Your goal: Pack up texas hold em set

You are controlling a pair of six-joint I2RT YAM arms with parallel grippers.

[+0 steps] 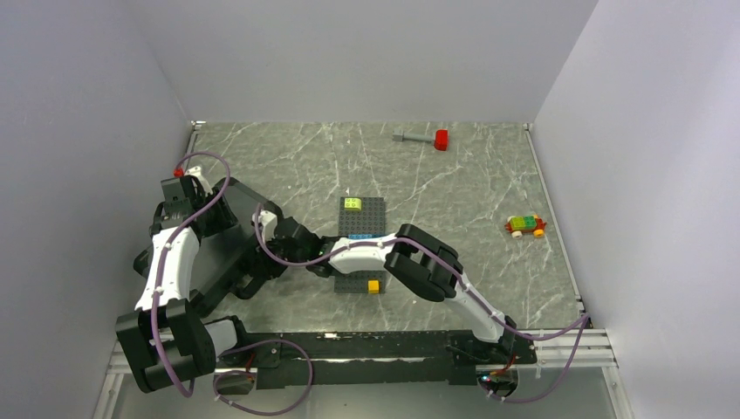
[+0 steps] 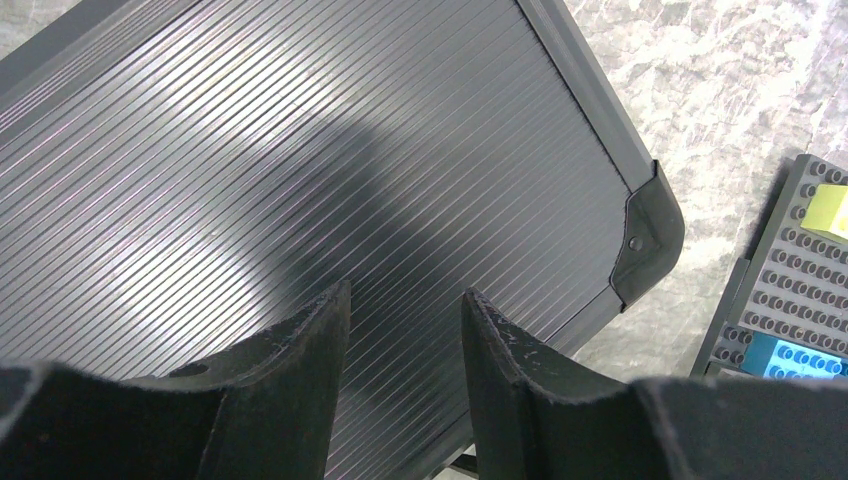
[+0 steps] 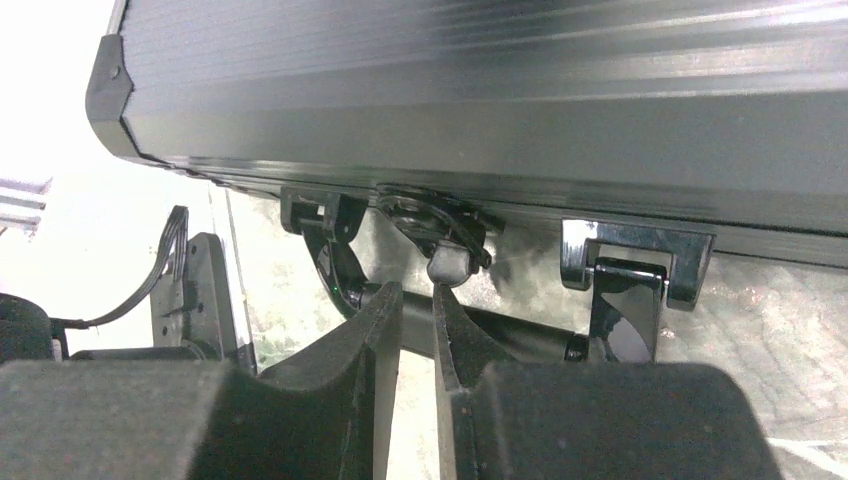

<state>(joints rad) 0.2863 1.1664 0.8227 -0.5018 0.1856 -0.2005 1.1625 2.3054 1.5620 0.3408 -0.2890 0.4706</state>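
Inspection of my two tools and the black case (image 1: 236, 205) at this moment. The case lay at the left of the marble-patterned table (image 1: 471, 192), its ribbed lid down over the base.

My left gripper (image 2: 405, 295) hung over the lid, near one metal-capped corner. Its jaws stood partly apart, with nothing between them but the ribbed surface below.

My right gripper (image 3: 418, 290) was low against the case's front edge. Its fingers were slightly apart and empty, with their tips just under a small round knob (image 3: 447, 265). This knob sat between two glossy fittings (whether these were fastened latches I could not tell). A dark bar, probably the handle, ran behind the fingertips.

Other items noted:
- A grey brick baseplate (image 1: 362, 218) with coloured bricks lay just right of the case, partly under my right arm.
- A red-headed hammer (image 1: 423, 138) lay at the far edge.
- A small brick car (image 1: 525, 225) stood well to the right
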